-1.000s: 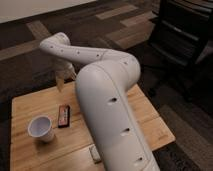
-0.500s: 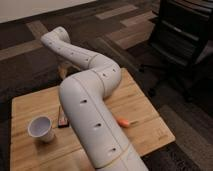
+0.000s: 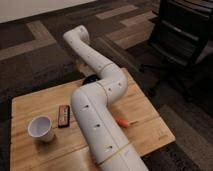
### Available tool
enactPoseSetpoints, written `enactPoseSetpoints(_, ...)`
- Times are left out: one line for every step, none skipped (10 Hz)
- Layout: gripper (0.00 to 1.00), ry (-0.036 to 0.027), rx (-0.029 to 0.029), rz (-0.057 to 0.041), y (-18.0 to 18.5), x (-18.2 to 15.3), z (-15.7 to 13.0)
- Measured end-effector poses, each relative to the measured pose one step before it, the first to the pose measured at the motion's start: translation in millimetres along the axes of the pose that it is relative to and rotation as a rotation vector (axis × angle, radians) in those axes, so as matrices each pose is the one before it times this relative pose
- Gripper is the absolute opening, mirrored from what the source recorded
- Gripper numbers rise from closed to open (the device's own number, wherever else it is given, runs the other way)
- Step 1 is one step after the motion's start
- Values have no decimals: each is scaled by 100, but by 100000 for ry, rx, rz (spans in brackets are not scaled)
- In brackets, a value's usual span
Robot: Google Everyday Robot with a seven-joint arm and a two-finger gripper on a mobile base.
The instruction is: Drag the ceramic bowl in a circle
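Reaching from the near edge across the wooden worktop [image 3: 150, 125], the white arm [image 3: 95, 125] bends at an elbow near the far side and rises to the left. It then turns down toward the far edge. The end effector [image 3: 83, 68] sits there, mostly hidden behind the arm, and I cannot tell whether it is wide or narrow.

Just below it, only a dark sliver of the ceramic bowl [image 3: 90, 79] shows, close to the far edge and tucked against the left side of the elbow. I cannot tell whether the two touch.

A white cup [image 3: 41, 128] stands upright near the left edge, with a small dark packet [image 3: 63, 115] just to its right. An orange item [image 3: 121, 121] lies right of the arm. A dark office chair [image 3: 182, 35] stands on the carpet at far right.
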Motion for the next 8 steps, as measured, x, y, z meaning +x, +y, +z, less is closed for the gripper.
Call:
enactPoseSetpoints(65,772,908,6198,-3224,1265,148)
enactPoseSetpoints(65,211,865,5096,-2846,895,-363)
enactPoseSetpoints(65,633,1220,5485,-3187,1103,-757)
enactPoseSetpoints(65,830,350,3457,-1687,857,-542)
enactPoseSetpoints(65,1483,-175,3585,-1217,1350,-621)
enactPoseSetpoints(65,1255,-857,3054,-620,1882,-673)
enactPoseSetpoints(65,-492,-1811,2610,194,2858,-1449)
enactPoseSetpoints(65,-3248,-1946,2337,880,2795,-2322)
